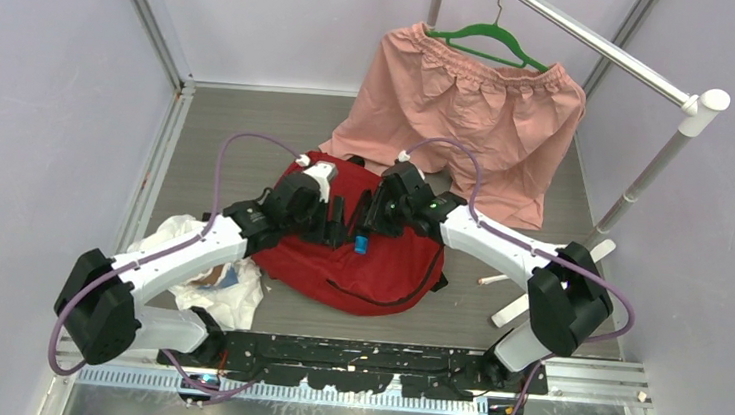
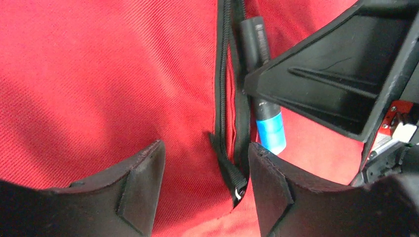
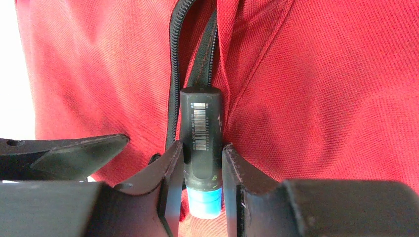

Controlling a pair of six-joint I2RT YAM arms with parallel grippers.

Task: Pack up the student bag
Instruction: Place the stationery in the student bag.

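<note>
The red student bag (image 1: 379,264) lies flat mid-table. My right gripper (image 1: 366,229) is shut on a black marker with a blue cap (image 3: 201,148), its black end pointing into the bag's black zipper opening (image 3: 190,64). The marker also shows in the top view (image 1: 362,243) and the left wrist view (image 2: 269,126). My left gripper (image 1: 338,227) is open just left of the right one, its fingers (image 2: 133,182) either side of the zipper's black pull tab (image 2: 228,170), touching nothing. Red fabric fills both wrist views (image 2: 108,89).
Pink shorts (image 1: 472,116) on a green hanger (image 1: 484,39) hang from a white rack (image 1: 648,172) behind the bag. A crumpled white plastic bag (image 1: 207,274) lies left of the bag. Pale lavender walls close both sides.
</note>
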